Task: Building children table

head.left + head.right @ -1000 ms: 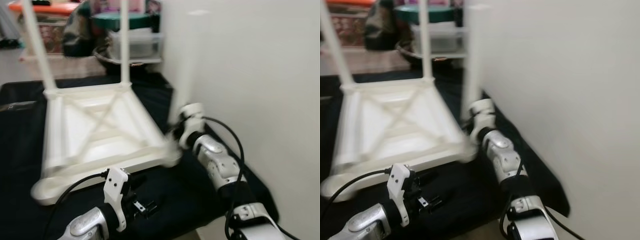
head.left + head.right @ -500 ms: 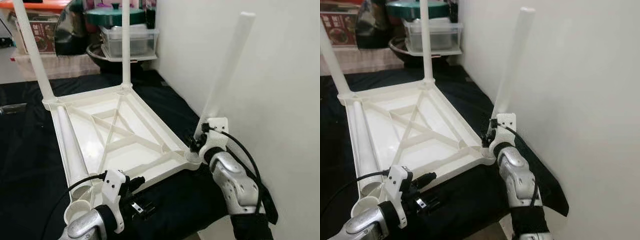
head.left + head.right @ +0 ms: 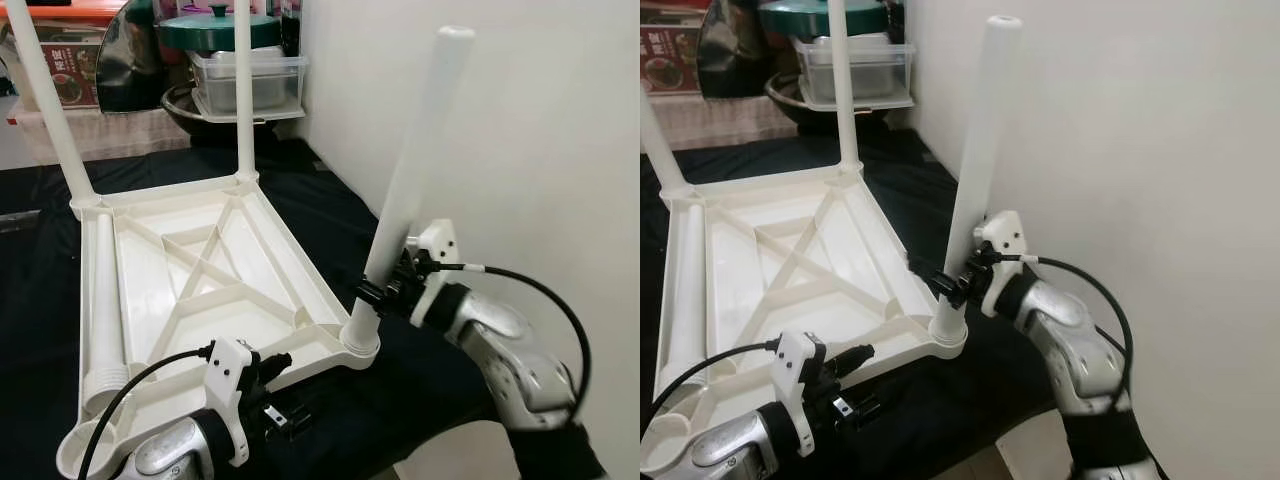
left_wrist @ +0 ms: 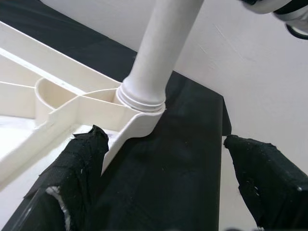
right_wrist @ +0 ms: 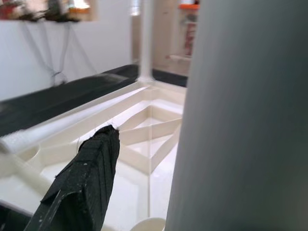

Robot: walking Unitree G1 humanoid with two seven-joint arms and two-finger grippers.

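Three white plastic legs stand in the upturned white plastic table top; the right end effector is open at the near tilted leg just above its socket. Left end effector hovers open nearby, empty. Tilt risks cross-threading or the leg popping out

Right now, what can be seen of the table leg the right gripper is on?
The leg is a plain white plastic tube with a rounded closed top. It stands almost upright, leaning slightly toward the wall, its ribbed lower end seated in the near right corner socket of the upturned tabletop. The right gripper is open at its lower part.
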